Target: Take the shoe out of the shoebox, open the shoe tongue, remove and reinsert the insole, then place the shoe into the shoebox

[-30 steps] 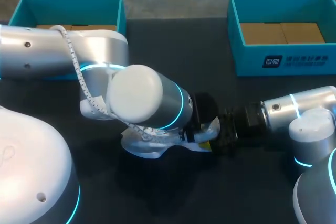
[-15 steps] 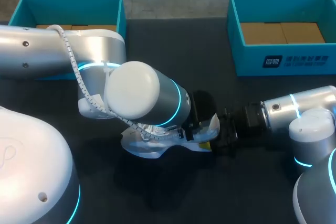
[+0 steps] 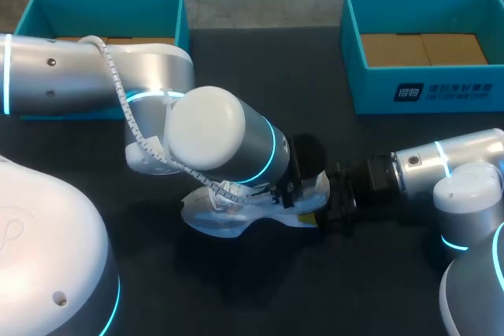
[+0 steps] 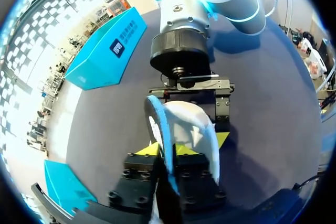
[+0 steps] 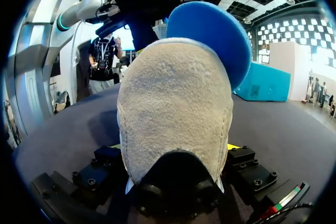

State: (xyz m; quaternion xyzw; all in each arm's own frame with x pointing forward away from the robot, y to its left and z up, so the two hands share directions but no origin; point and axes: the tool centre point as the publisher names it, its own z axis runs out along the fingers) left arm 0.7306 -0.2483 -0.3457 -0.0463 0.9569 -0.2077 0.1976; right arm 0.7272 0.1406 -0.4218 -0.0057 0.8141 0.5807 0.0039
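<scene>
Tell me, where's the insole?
In the left wrist view, the insole stands up at the shoe, pinched in the left gripper; the right gripper holds the shoe.

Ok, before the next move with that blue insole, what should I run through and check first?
1. Right end effector shut on the pale suede shoe: ok, fingers on both sides.
2. Left end effector shut on the round-ended blue insole: ok, yellow tips flank its edge.
3. Insole fully clear of the shoe: cannot tell, its lower end is hidden.
4. Room between the two end effectors: not ok, they sit very close at the shoe.
5. Right-hand teal cardboard shoebox open and free: ok, only its brown floor shows.
</scene>
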